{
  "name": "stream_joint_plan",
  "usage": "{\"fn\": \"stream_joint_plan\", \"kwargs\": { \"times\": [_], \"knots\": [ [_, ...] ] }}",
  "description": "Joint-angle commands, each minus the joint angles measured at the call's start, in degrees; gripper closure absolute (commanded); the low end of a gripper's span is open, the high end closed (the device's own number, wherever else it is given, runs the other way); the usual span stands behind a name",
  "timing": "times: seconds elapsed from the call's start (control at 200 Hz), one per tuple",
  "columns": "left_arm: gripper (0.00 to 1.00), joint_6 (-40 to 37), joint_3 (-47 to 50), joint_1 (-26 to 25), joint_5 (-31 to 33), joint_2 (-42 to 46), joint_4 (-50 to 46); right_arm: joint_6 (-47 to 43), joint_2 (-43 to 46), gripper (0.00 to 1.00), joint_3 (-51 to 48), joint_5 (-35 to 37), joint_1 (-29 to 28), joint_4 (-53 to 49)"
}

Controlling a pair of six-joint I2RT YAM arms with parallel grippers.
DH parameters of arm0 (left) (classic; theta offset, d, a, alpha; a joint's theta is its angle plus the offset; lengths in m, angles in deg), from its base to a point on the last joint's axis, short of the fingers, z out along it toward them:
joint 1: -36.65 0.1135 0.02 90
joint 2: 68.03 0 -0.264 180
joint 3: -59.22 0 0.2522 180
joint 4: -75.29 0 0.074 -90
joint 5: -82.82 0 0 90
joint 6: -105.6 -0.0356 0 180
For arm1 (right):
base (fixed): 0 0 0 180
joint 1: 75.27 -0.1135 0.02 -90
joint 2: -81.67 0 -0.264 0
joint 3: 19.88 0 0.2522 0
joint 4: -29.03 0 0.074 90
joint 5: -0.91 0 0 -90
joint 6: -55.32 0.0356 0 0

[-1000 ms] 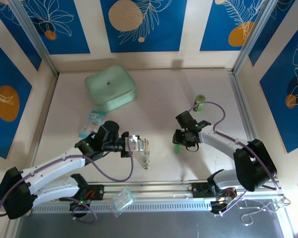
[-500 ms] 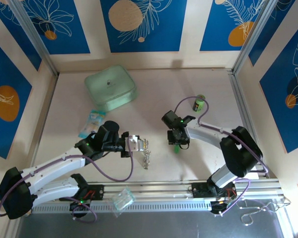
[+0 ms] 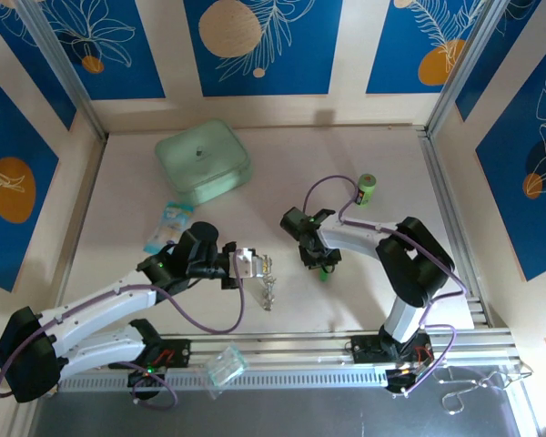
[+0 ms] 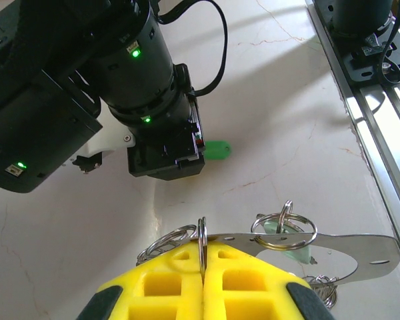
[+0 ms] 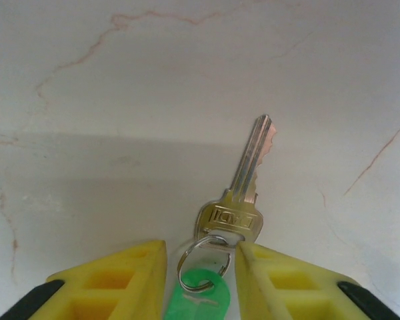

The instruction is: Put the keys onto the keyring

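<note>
Light falls bright and even from above, and shadows on the counter (image 3: 291, 173) are soft and short. Beyond and to the right of the left tool (image 4: 203, 248), the counter glares white along the rail (image 4: 380, 113), and the keyring (image 4: 340, 245) glints. Ahead of the right tool (image 5: 200, 252), a broad soft shadow bands the counter. The key (image 5: 250, 167) is sharp, while the near fingers (image 5: 113, 273) are slightly blurred.

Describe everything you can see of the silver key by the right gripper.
The silver key is bright metal, with a stamped head and notched blade. It seems to lie on the pale veined table, blade pointing away from the right gripper. A small split ring through its head carries a green tag, between the parted yellow fingers.
</note>
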Motion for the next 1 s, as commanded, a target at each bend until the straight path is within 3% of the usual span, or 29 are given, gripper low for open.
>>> {"fn": "stream_joint_plan", "kwargs": {
  "times": [0.0,0.695,0.995],
  "knots": [
    [1.0,-0.9,0.4,-0.3,-0.9,0.4,0.8,0.1,-0.9,0.69,1.3,2.1,-0.5,-3.0],
    [1.0,-0.9,0.4,-0.3,-0.9,0.5,0.7,0.8,-1.0,0.94,3.1,4.8,-1.4,-6.3],
    [1.0,-0.9,0.4,-0.3,-0.9,0.4,0.8,-3.7,8.4,1.0,-1.7,-8.2,-0.9,5.3]
  ]
}}
